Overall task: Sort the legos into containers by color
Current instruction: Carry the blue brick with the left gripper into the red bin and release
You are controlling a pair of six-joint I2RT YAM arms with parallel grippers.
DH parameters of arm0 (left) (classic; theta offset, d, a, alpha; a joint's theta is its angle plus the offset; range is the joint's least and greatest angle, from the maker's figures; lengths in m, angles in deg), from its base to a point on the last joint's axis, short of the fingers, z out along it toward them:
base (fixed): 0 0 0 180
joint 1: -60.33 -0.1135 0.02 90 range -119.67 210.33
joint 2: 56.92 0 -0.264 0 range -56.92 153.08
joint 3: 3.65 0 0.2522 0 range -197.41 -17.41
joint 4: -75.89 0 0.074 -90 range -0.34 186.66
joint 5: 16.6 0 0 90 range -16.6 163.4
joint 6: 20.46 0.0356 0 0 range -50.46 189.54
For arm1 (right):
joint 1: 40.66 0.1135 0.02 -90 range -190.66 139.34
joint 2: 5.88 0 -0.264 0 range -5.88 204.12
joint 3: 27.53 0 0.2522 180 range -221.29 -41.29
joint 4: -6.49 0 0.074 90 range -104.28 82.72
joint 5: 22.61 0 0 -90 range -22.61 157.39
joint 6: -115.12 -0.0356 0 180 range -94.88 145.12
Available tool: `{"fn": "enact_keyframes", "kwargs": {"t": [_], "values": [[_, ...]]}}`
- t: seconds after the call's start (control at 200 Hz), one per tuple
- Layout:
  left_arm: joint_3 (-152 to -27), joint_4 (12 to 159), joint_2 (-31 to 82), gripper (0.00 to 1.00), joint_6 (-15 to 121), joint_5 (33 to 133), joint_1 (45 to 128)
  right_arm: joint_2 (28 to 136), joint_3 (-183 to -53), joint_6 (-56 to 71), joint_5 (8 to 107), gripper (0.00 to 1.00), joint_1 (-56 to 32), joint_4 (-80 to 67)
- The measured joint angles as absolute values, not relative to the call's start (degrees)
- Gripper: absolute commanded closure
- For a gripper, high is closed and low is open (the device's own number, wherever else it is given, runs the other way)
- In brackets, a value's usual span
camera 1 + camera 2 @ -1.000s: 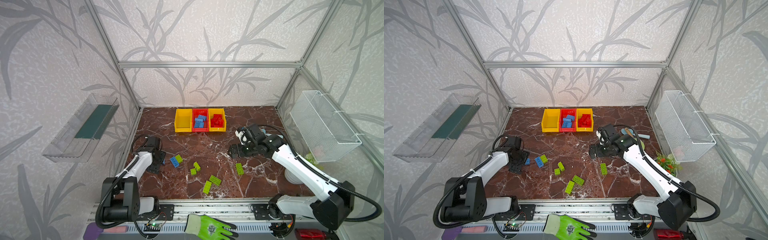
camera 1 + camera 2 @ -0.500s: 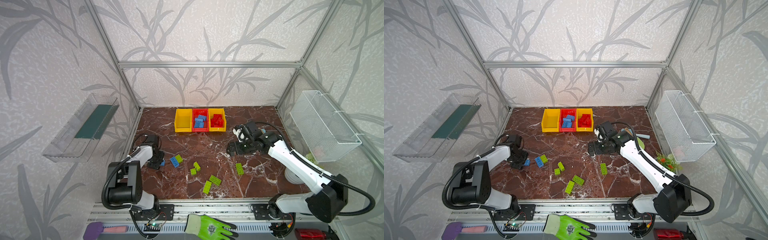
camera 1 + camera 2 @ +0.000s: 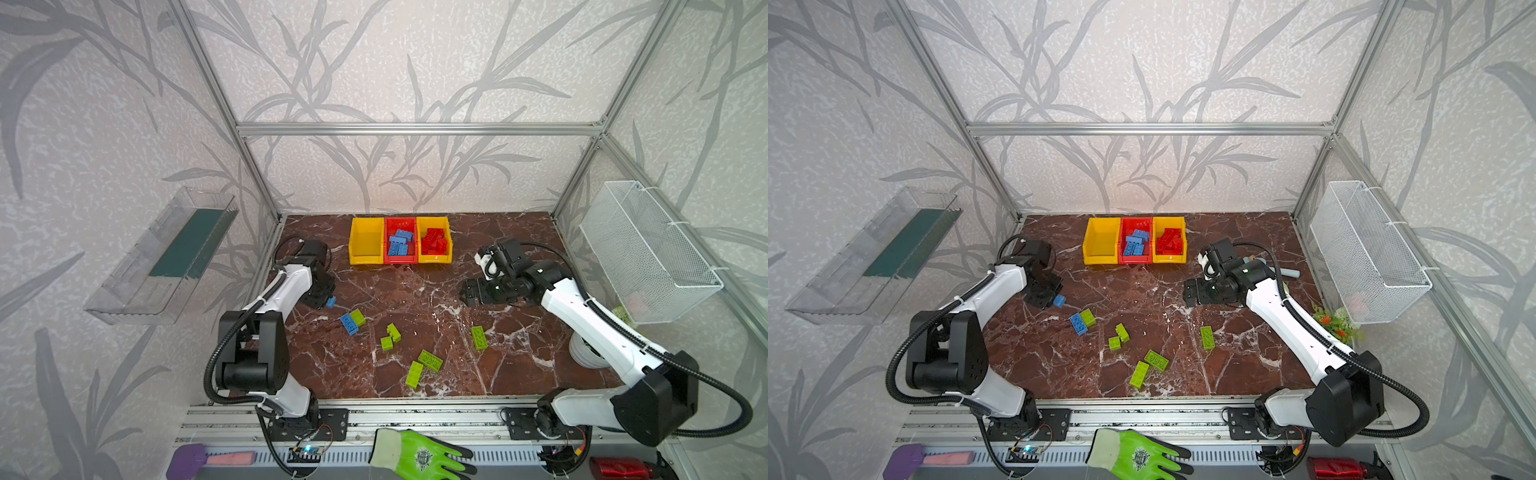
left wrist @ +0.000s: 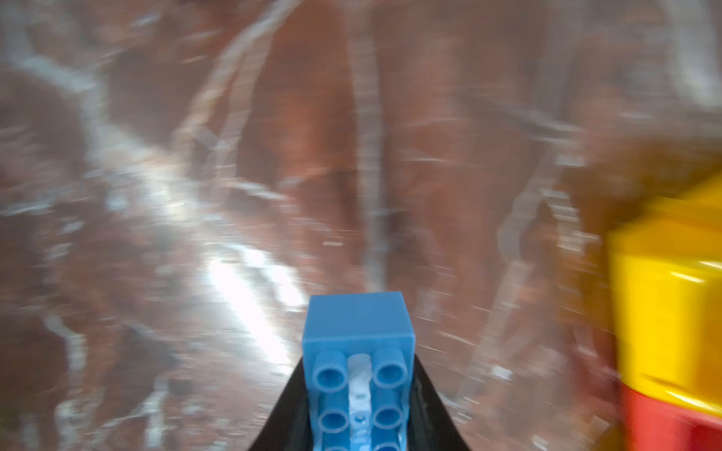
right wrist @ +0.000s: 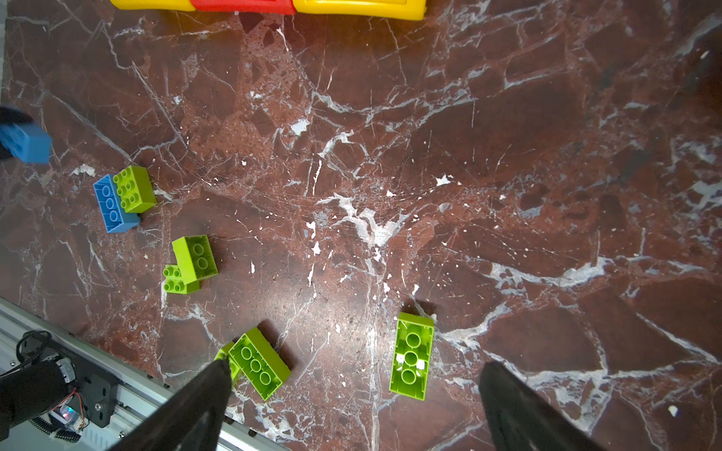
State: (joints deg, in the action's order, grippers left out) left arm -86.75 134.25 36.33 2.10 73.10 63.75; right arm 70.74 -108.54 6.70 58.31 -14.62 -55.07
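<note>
At the far left, the left gripper (image 3: 323, 297) is clamping a blue brick (image 3: 331, 301) by its sides. In the left wrist view the studded face is showing between the black fingers (image 4: 287, 414). This brick is sitting near the left edge of the marble table (image 3: 415, 291) and seems to be just off its surface, though the blur there is leaving that unsure.

Just to the right, a second blue brick (image 3: 348, 325) is lying on the table, touching a lime brick (image 3: 358, 317). Further right, a touching pair of lime bricks (image 3: 391, 333) is lying near the middle. Two front lime bricks (image 3: 430, 360) are resting close to the near edge, and a lone lime brick (image 3: 478, 337) is lying apart from them.

At the back, three bins are standing joined in a row. Next to the left yellow bin (image 3: 365, 259), the red bin (image 3: 400, 260) is holding blue legos (image 3: 400, 243). The right yellow bin (image 3: 434, 259) is holding red legos (image 3: 434, 241).

Right of centre, the right gripper (image 3: 468, 293) is hovering over the table with its jaws standing wide apart, near the lone lime brick.
</note>
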Motion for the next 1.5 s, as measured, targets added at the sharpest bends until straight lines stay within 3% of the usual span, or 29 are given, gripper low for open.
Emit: {"fn": "enact_keyframes", "kwargs": {"t": [0.32, 0.47, 0.595, 0.86, 0.905, 0.99, 1.085, 1.324, 1.499], "values": [[-129.4, 142.8, 60.6, 0.83, 12.3, 71.2, 76.9, 66.6, -107.0, 5.4, 60.0, 0.01, -15.8, -55.7], [-152.8, 148.1, 74.5, 0.82, 17.4, 71.6, 79.9, 63.9, -106.7, 4.8, 61.7, 0.01, -16.6, -57.3], [-164.7, 150.0, 82.7, 0.8, 19.8, 73.7, 80.3, 62.3, -106.6, 4.2, 63.3, 0.01, -17.1, -59.1], [-166.3, 148.2, 88.7, 0.7, 19.6, 78.7, 79.9, 59.4, -106.6, 3.5, 66.8, 0.01, -18.1, -63.0], [-166.3, 147.5, 89.2, 0.63, 19.4, 79.5, 79.9, 59.2, -106.6, 3.5, 67.2, 0.01, -18.2, -63.4], [-166.5, 146.4, 89.9, 0.35, 18.9, 80.6, 79.9, 58.8, -106.6, 3.3, 67.8, 0.01, -18.4, -64.4], [-167.5, 145.4, 90.6, 0.21, 18.3, 81.8, 79.9, 58.5, -106.7, 3.0, 68.5, 0.01, -18.5, -65.2], [-167.6, 144.9, 89.8, 0.2, 18.5, 82.1, 79.9, 58.1, -106.7, 2.5, 68.6, 0.0, -18.6, -65.9], [-152.7, 143.6, 79.3, 0.21, 18.6, 80.1, 79.9, 57.5, -106.7, 2.5, 66.9, 0.01, -18.6, -65.9]]}}
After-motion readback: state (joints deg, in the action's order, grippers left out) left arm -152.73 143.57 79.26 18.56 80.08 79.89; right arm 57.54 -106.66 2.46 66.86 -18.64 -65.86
